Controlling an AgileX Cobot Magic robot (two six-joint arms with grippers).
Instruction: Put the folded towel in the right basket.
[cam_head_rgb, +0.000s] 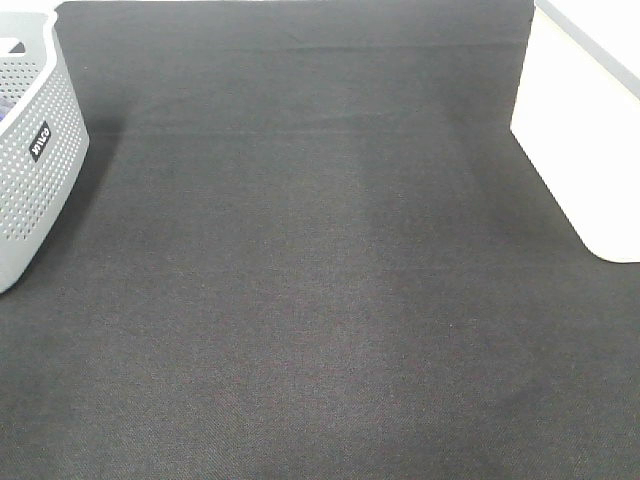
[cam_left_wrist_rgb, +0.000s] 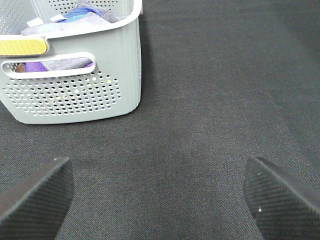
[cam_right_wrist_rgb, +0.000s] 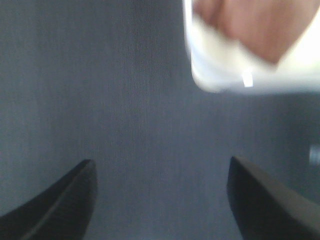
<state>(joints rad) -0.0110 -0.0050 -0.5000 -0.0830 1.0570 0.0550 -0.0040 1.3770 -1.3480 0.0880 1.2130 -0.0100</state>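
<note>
- Towel first: you have no folded towel lying on the table (cam_head_rgb: 320, 300); the dark cloth between the baskets is bare in the high view.
- At far left sits the grey basket (cam_head_rgb: 30, 150), perforated, holding purple and blue cloth (cam_left_wrist_rgb: 75, 12); whether any of it is your towel, you cannot tell.
- Your left gripper (cam_left_wrist_rgb: 160, 195) hangs over the table just beside that basket, fingers spread wide, nothing between them.
- Your right gripper (cam_right_wrist_rgb: 160, 195) is only part open and empty, above bare table.
- At far right stands the white basket (cam_head_rgb: 590, 130), your goal. The blurred right wrist view shows its corner (cam_right_wrist_rgb: 235, 75) with something pinkish (cam_right_wrist_rgb: 260, 25) inside, perhaps cloth, too smeared to name.
- Judged from this, you are either at the very start or already finished; neither arm carries anything.
- If the pinkish thing is not the towel, your next move calls for finding it, most likely in the grey basket, then reaching in with the left gripper.
</note>
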